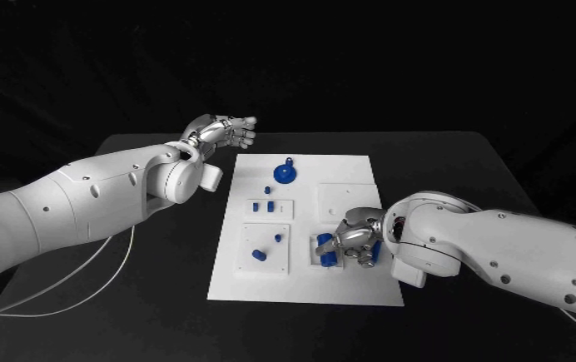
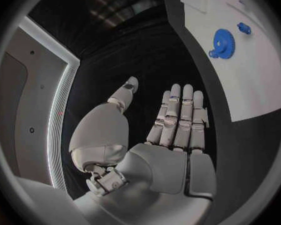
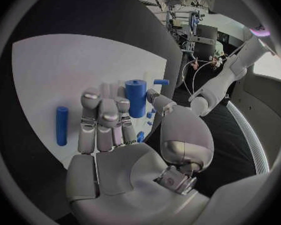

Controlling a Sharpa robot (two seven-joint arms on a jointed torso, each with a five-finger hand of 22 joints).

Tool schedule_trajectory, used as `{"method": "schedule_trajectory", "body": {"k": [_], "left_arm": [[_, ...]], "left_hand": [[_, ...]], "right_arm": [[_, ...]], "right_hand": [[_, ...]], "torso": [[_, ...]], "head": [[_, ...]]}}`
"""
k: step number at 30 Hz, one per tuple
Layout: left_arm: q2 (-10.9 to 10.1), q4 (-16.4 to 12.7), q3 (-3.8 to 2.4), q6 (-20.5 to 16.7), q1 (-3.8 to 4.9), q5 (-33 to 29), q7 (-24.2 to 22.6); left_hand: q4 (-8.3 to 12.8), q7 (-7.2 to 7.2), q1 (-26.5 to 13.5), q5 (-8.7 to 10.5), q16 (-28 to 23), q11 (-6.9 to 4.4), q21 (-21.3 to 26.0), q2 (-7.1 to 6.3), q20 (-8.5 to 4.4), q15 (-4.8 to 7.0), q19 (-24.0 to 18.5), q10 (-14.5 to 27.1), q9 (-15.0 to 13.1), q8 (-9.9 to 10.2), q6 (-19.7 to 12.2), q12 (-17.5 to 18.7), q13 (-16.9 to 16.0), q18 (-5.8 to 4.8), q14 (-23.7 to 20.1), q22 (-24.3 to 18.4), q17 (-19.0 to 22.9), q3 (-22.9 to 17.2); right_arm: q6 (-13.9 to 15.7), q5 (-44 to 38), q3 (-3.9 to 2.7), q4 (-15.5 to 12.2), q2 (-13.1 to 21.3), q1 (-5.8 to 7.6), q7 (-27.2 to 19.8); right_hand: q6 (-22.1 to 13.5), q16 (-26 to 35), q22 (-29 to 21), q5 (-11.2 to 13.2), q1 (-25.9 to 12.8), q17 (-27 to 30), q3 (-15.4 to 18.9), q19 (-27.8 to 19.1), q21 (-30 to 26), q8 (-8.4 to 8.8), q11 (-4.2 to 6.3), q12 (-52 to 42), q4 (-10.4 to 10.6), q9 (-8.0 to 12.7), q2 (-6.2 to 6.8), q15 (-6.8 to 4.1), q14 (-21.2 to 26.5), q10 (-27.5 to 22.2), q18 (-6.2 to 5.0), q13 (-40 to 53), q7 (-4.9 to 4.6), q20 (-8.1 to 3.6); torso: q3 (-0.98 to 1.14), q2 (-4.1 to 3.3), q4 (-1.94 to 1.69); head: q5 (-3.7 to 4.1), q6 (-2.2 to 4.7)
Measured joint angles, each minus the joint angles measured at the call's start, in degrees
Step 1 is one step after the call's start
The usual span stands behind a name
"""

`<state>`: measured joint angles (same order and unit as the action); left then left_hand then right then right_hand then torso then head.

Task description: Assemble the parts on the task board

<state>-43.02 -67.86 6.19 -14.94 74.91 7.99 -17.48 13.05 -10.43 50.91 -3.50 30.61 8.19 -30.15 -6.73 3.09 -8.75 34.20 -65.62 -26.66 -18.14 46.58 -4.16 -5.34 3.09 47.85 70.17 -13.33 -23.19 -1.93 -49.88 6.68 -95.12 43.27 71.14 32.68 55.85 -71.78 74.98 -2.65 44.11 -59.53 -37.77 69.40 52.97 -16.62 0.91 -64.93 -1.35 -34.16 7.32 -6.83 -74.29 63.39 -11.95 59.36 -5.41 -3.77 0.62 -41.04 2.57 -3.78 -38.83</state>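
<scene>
On the matte black table [image 1: 480, 162] the flat white task board [image 1: 348, 171] carries a toothed blue gear [image 1: 285, 172] and stubby blue cylinders [image 1: 325, 250] — right hand [image 1: 355, 241] over these, fingers loosely curled, holding a blue cylinder — left hand [image 1: 225, 133] spread, empty, off the board.

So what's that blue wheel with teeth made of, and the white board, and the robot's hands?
The round blue toothed gear looks like plastic: one even matte colour, no glint. The flat white task board seems plastic or painted sheet, smooth and dull; which one is hard to tell. The silver left hand and right hand look like metal, with a soft brushed shine, though they could be coated plastic.
</scene>
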Motion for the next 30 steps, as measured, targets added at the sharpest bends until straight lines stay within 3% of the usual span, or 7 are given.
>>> {"method": "schedule_trajectory", "body": {"k": [8, 14, 18, 22, 23, 26, 30], "left_arm": [[-0.02, 0.01, 0.0, 0.01, 0.0, 0.0, 0.01], [-0.02, 0.01, 0.0, 0.02, 0.0, -0.01, 0.02], [-0.02, 0.02, 0.0, 0.03, 0.0, -0.01, 0.03], [-0.03, 0.02, 0.0, 0.04, 0.0, -0.01, 0.03], [-0.04, 0.02, 0.0, 0.04, 0.0, -0.01, 0.03], [-0.05, 0.02, 0.0, 0.05, 0.0, -0.01, 0.04], [-0.05, 0.02, 0.0, 0.06, 0.0, -0.01, 0.05]], "left_hand": [[0.0, 0.07, 0.0, 0.0, 0.0, 0.0, 0.0, 0.0, 0.0, 0.0, 0.0, 0.0, 0.0, 0.0, -0.07, 0.0, 0.05, -0.02, 0.0, 0.05, -0.06, 0.0], [0.0, 0.2, 0.0, 0.0, 0.0, 0.0, 0.0, 0.0, 0.0, 0.0, 0.0, 0.0, 0.02, 0.0, -0.2, 0.0, 0.05, -0.03, 0.0, 0.04, -0.06, 0.0], [0.0, 0.2, 0.0, 0.0, 0.0, 0.0, 0.0, 0.0, 0.0, 0.0, 0.0, 0.0, 0.05, 0.0, -0.2, 0.0, 0.05, -0.04, 0.0, 0.04, -0.1, 0.0], [0.0, 0.2, 0.0, 0.0, 0.0, 0.0, 0.0, 0.0, 0.0, 0.0, 0.0, 0.0, 0.05, 0.0, -0.2, 0.0, 0.05, -0.06, 0.0, 0.04, -0.1, 0.0], [0.0, 0.2, 0.0, 0.0, 0.0, 0.0, 0.0, 0.0, 0.0, 0.0, 0.0, 0.0, 0.05, 0.0, -0.2, 0.0, 0.05, -0.07, 0.0, 0.04, -0.1, 0.0], [0.0, 0.2, 0.0, 0.0, 0.0, 0.0, 0.0, 0.0, 0.0, 0.0, 0.0, 0.0, 0.04, 0.0, -0.2, 0.0, 0.05, -0.08, 0.0, 0.04, -0.1, 0.0], [0.0, 0.2, 0.0, 0.0, 0.0, 0.0, 0.0, 0.0, 0.0, 0.0, 0.0, 0.0, 0.04, 0.0, -0.2, 0.0, 0.05, -0.11, 0.0, 0.04, -0.15, 0.0]], "right_arm": [[0.17, -0.25, 0.02, 0.21, -0.19, -0.03, -0.01], [0.26, -0.53, 0.04, 0.32, -0.34, -0.05, -0.14], [0.26, -0.67, 0.04, 0.33, -0.36, -0.06, -0.24], [0.21, -0.74, 0.04, 0.25, -0.27, -0.09, -0.41], [0.2, -0.75, 0.04, 0.23, -0.24, -0.1, -0.46], [0.2, -0.85, 0.04, 0.14, -0.09, -0.14, -0.68], [0.04, -1.08, 0.04, -0.03, 0.19, -0.24, -1.25]], "right_hand": [[0.03, 0.22, 0.0, -0.01, -0.77, -0.03, 0.49, -0.01, 0.0, -0.25, 0.0, 0.23, 0.13, 0.0, 0.77, 0.01, 0.0, 0.0, 0.0, 0.16, 0.03, 0.01], [-0.24, 0.56, 0.0, -0.01, -3.79, -0.15, 4.51, -0.02, 0.0, 0.11, -0.01, 0.68, -0.05, -0.15, 3.72, 0.02, -0.02, 0.02, 0.0, 0.36, -0.23, 0.0], [-0.76, 0.85, 0.0, -0.01, -5.61, -0.33, 9.0, -0.67, 0.0, 0.36, -0.32, 0.83, -2.17, -0.35, 4.09, -0.21, 0.23, -0.14, 0.0, 0.62, -0.13, -0.4], [-0.9, 1.16, 0.0, -0.01, -6.02, -0.6, 14.35, -1.28, 0.01, 0.72, -0.1, 1.11, -7.24, -0.55, 3.45, -0.23, 0.42, -0.53, 0.04, 0.93, -0.25, -0.83], [-0.9, 1.41, 0.0, -0.01, -6.34, -0.67, 15.7, -1.28, -0.2, 0.9, -0.1, 1.37, -8.84, -0.56, 2.47, -0.23, 0.42, -0.53, 0.05, 1.01, -0.25, -0.82], [-0.91, 1.52, -0.08, -0.01, -6.69, -0.7, 17.08, -1.44, -0.4, 1.35, -0.1, 1.49, -11.26, -0.56, 1.57, -0.22, 0.43, -0.53, 0.07, 1.12, -0.24, -0.87], [-1.0, 1.78, -0.23, -0.01, -6.17, -0.81, 17.3, -1.17, -0.4, 1.81, -0.09, 1.49, -12.93, -0.51, 1.05, -0.22, 0.43, -0.54, 0.51, 1.25, -0.17, -1.19]], "torso": [[-0.01, 0.01, 0.02], [-0.01, 0.01, 0.02], [-0.01, 0.01, 0.02], [-0.01, 0.01, 0.02], [-0.01, 0.01, 0.02], [-0.01, 0.01, 0.03], [-0.01, 0.0, 0.04]], "head": [[-0.1, -0.02], [-0.12, 0.04], [-0.15, 0.04], [-0.19, -0.02], [-0.19, -0.03], [-0.22, -0.03], [-0.27, -0.04]]}}
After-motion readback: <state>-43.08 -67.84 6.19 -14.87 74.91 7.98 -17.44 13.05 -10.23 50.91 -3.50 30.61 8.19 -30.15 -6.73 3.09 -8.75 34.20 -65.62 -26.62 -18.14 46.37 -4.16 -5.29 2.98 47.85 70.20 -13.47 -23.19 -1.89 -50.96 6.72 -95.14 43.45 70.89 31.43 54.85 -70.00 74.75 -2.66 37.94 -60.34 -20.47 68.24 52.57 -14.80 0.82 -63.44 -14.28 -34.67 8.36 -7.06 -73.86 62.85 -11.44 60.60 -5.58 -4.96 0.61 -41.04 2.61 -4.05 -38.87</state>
